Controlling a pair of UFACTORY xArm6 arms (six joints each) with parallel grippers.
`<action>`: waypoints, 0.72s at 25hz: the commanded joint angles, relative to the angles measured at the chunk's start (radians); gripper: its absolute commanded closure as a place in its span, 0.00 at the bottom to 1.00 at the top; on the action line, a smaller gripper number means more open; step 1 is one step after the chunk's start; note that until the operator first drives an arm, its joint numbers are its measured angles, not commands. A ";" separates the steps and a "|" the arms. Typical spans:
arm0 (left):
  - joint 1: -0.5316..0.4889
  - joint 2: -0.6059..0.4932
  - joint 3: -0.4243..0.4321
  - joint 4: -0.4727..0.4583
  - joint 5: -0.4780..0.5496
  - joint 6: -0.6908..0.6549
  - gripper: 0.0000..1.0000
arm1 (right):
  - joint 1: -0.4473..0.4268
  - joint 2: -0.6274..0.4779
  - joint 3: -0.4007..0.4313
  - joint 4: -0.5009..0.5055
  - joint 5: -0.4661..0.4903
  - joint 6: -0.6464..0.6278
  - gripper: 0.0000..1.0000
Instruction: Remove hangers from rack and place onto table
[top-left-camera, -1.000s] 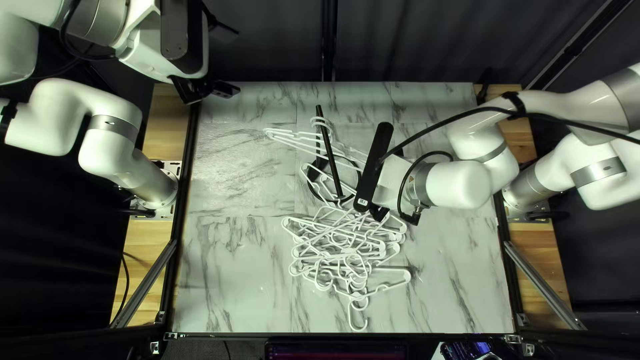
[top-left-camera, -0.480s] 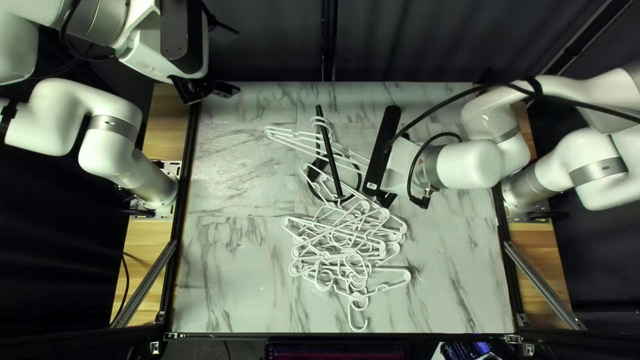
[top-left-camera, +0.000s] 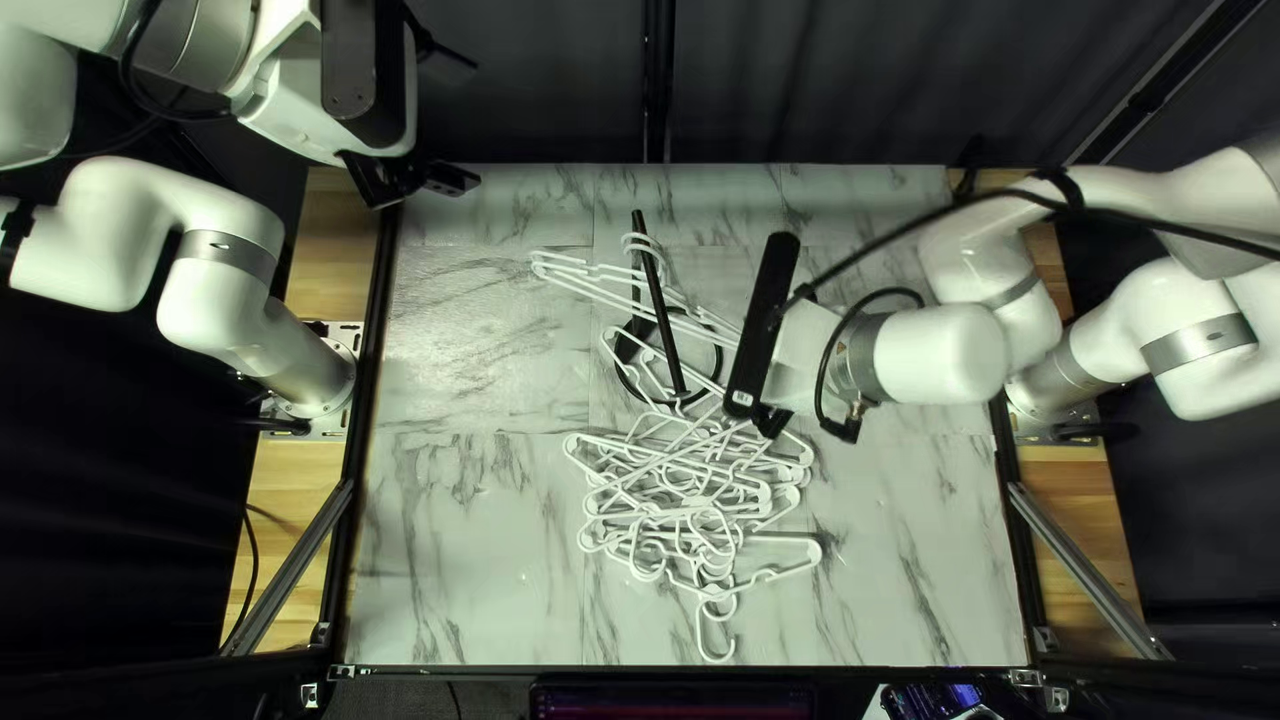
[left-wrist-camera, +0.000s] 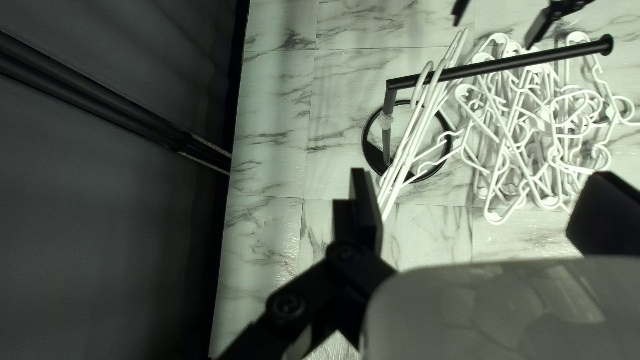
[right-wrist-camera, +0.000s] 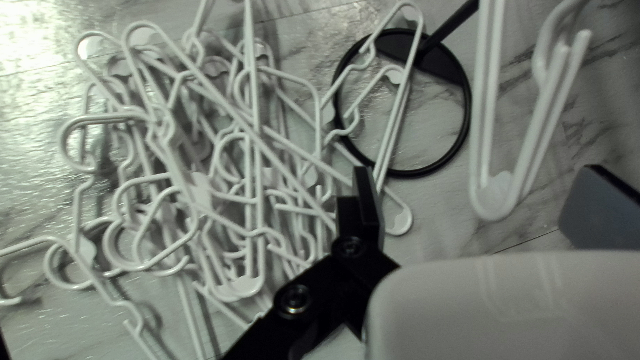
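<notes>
My right gripper (top-left-camera: 771, 419) hangs low over the far end of a tangled pile of white hangers (top-left-camera: 687, 494), right of the black rack (top-left-camera: 658, 307). White hangers (top-left-camera: 580, 278) still hang on its rod. In the right wrist view the right gripper (right-wrist-camera: 481, 203) is open, with hanging hangers (right-wrist-camera: 490, 133) ahead of the gap, untouched. My left gripper (top-left-camera: 414, 180) is over the table's far left corner; in the left wrist view the left gripper (left-wrist-camera: 481, 210) stands open and empty, the rack's rod (left-wrist-camera: 507, 65) and hung hangers (left-wrist-camera: 417, 127) beyond it.
The rack's round base ring (right-wrist-camera: 467, 127) has loose hangers (right-wrist-camera: 400, 100) lying across it. Bare marble tabletop (top-left-camera: 467, 534) lies left of the pile, and more of it (top-left-camera: 920, 534) to the right. A dark curtain (left-wrist-camera: 100, 220) borders the far edge.
My right arm moved right and toward the far edge, then came partly back toward the near edge and slightly left. The left arm and the pile stayed put.
</notes>
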 commanded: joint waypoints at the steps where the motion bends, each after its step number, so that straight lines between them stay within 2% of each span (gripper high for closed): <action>1: 0.000 0.000 0.000 0.000 0.000 0.000 0.00 | 0.022 0.023 -0.017 -0.016 0.012 0.035 0.00; 5: 0.000 0.000 0.000 0.000 0.000 0.000 0.00 | 0.019 0.047 -0.022 -0.025 -0.007 0.046 0.00; 10: 0.000 0.000 0.000 0.000 0.000 0.000 0.00 | 0.004 0.035 0.023 -0.026 -0.045 0.055 0.00; 18: 0.000 0.000 0.000 0.000 0.000 0.000 0.00 | 0.003 0.015 0.036 -0.011 -0.037 0.045 0.00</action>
